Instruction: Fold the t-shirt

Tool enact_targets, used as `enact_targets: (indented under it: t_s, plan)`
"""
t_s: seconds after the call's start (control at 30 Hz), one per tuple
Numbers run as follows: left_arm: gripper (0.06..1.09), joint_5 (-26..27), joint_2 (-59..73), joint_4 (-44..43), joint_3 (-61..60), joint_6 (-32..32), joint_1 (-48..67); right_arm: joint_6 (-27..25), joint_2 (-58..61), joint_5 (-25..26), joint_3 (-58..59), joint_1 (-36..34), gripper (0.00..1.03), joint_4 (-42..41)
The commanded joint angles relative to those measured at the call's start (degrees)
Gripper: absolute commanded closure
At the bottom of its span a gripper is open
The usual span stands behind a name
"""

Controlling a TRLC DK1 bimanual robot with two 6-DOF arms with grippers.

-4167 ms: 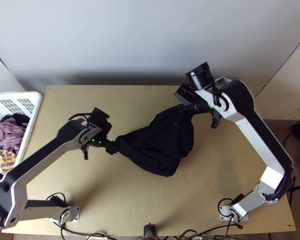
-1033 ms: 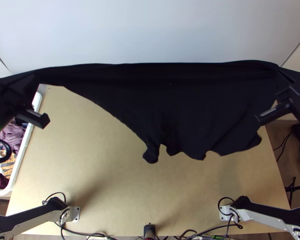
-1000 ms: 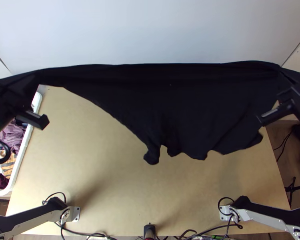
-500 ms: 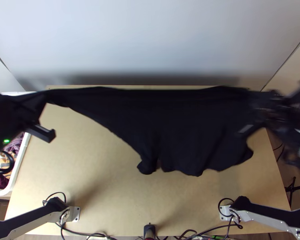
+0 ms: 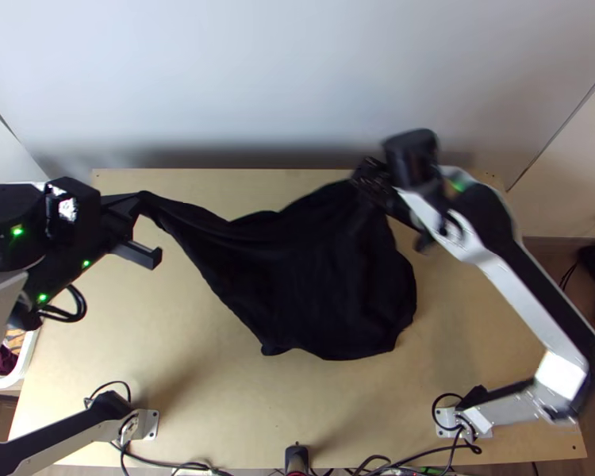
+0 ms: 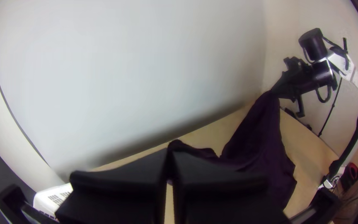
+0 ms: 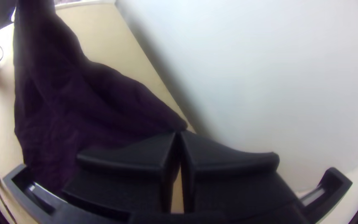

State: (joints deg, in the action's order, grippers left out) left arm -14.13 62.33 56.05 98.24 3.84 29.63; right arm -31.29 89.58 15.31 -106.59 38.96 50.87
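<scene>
Currently, the top view presents the t-shirt (image 5: pixel 321 278), a black garment, slung between two raised grips above the table (image 5: pixel 178 381). The left gripper (image 5: pixel 137 203) holds one end near the table's left side; the right gripper (image 5: pixel 362 181) holds the other near the far edge, right of centre. Between them the cloth sags in loose creases, and its lower portion spreads toward the middle of the table. Whether the lower hem bears on the surface cannot be determined. Status: garment gripped at two points; no fold line or squared edge is visible. Remaining, by judgement: level the grips, lay the cloth flat, then carry out every fold. The task appears to be at the preparation stage.

Left wrist view: the gripper's two wide fingers are closed together with a gathered piece of the t-shirt pinched at their tips. The cloth runs from this pinch in a slack dip and climbs to the opposite gripper. Which part of the garment is pinched cannot be identified.

Right wrist view: the fingers meet at the tips, clamped on an upper edge of the t-shirt. From there the fabric drops away in soft, uneven folds that are bunching, not finished layers.
</scene>
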Motion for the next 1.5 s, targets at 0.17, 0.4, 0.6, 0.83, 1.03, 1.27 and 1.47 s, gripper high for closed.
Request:
enact_targets:
  t_s: [0.17,0.4,0.6,0.83,1.03,1.27,1.47]
  plan:
    - [1.05,0.2,-3.2,-3.1,-6.0,-2.6,-5.4,0.2,22.1,-3.4,-14.1,-3.0,1.00,-11.2]
    - [1.05,0.2,-5.8,-3.1,-8.7,-2.5,-10.1,4.4,31.9,-6.1,-19.2,-3.1,0.95,-11.2]
    - [1.05,0.2,-7.5,-3.1,-12.0,-2.9,-10.9,8.7,34.7,-6.6,-24.6,-3.4,0.04,-7.6]
    - [1.05,0.2,-5.9,-4.2,-13.1,-3.1,-11.8,11.8,28.2,-9.5,-23.8,-1.3,0.04,2.4]
    - [1.05,0.9,0.1,-13.0,-17.6,-0.3,-13.7,12.4,18.0,-9.6,-15.0,1.1,0.05,5.9]
    - [1.05,1.7,10.8,-27.5,-19.0,1.8,-15.1,12.0,7.6,-10.9,-1.3,7.4,0.05,10.6]
    - [1.05,1.7,19.6,-32.1,-12.0,-0.6,-19.9,11.5,4.7,-11.4,4.7,12.2,0.05,11.9]
